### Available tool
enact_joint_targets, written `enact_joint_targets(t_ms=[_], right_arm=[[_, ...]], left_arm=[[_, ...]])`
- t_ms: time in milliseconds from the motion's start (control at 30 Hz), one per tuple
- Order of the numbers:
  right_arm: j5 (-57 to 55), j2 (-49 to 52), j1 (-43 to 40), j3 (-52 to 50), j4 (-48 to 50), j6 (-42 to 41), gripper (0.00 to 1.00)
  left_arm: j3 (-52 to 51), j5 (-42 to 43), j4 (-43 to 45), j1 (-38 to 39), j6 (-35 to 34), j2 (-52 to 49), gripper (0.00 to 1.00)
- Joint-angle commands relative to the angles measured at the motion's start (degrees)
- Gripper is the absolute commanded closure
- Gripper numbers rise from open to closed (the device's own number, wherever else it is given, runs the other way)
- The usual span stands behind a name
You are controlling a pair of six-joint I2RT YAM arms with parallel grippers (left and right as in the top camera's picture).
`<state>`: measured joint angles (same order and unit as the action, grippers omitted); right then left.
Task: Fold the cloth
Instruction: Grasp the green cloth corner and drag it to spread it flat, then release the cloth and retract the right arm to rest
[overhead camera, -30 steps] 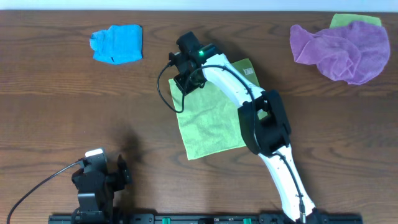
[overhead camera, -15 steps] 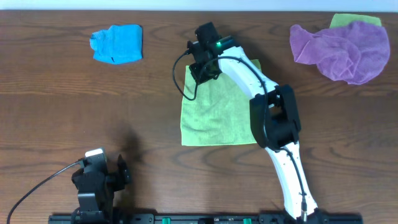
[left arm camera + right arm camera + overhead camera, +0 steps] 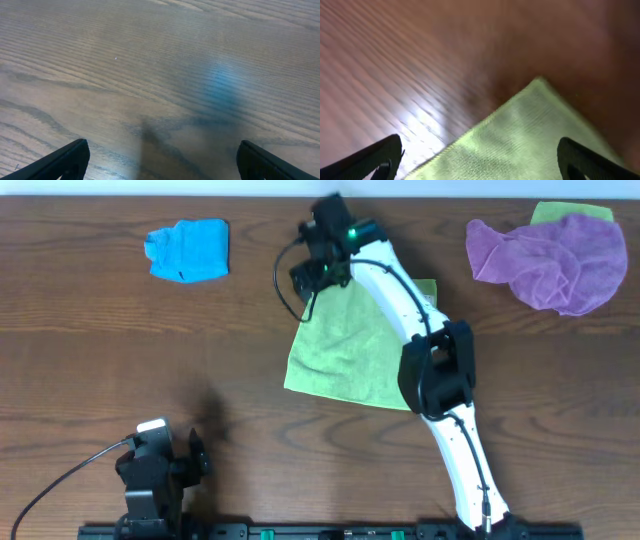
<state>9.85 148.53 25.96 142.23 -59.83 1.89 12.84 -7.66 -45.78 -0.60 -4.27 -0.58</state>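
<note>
The cloth [image 3: 345,350], a lime-green towel, lies flat and slightly askew at the middle of the wooden table. My right gripper [image 3: 318,280] hovers over its far left corner, open, with nothing between its fingers. In the right wrist view the cloth [image 3: 520,140] shows its pointed corner below and between the two wide-apart fingertips of the right gripper [image 3: 480,165]. My left gripper [image 3: 196,457] rests at the near left of the table, far from the cloth. In its own view the left gripper [image 3: 162,162] is open over bare wood.
A crumpled bright blue cloth [image 3: 188,250] lies at the far left. A larger purple cloth [image 3: 548,260] is heaped at the far right, over a bit of another green cloth [image 3: 570,212]. The right arm [image 3: 440,380] stretches across the cloth's right side.
The right gripper pulled the cloth's far corner rightward and away, turning the cloth, then opened and let go. The left arm has not moved.
</note>
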Motion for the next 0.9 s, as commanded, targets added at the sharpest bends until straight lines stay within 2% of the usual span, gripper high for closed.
enact_joint_targets(t_ms=[0,67,133,167,200,233,400,633,733,867], right_arm=[[-0.6,-3.2,-0.2,9.8,-4.4,-0.3,0.01],[-1.0,-4.6,0.1,14.0,-9.9,-0.3,0.04],[-4.9,-6.6,0.7,17.6,-17.6,-0.6,0.16],[-7.0,-7.5,1.0,18.4,-20.5,-1.4,0.34],[-9.6,-8.7,1.2,19.1,-23.8,-3.5,0.95],[-11.9,-10.2,1.5,19.3,-27.2,-5.8,0.98],[-21.3,-17.3,4.1,19.3,-37.5,-10.2,0.98],[-28.5,-34.0,10.7,17.0,-37.5,-10.7,0.98],[-29.0,-42.9,12.7,9.4,-37.5,-11.1,0.98],[-35.4,-56.6,15.5,-9.6,-37.5,-15.8,0.99]], left_arm=[[-2.0,0.2,-2.2,-0.1,0.4,0.3,0.05],[-2.0,0.2,-2.2,-0.1,0.4,0.3,0.05],[-2.0,0.2,-2.3,-0.1,0.4,0.3,0.05],[-2.0,0.2,-2.2,-0.1,0.4,0.3,0.05],[-2.0,0.2,-2.2,-0.1,0.4,0.3,0.05],[-2.0,0.2,-2.2,-0.1,0.4,0.3,0.05],[-2.0,0.2,-2.2,-0.1,0.4,0.3,0.05],[-2.0,0.2,-2.3,-0.1,0.4,0.3,0.05],[-2.0,0.2,-2.2,-0.1,0.4,0.3,0.05],[-2.0,0.2,-2.2,-0.1,0.4,0.3,0.05]])
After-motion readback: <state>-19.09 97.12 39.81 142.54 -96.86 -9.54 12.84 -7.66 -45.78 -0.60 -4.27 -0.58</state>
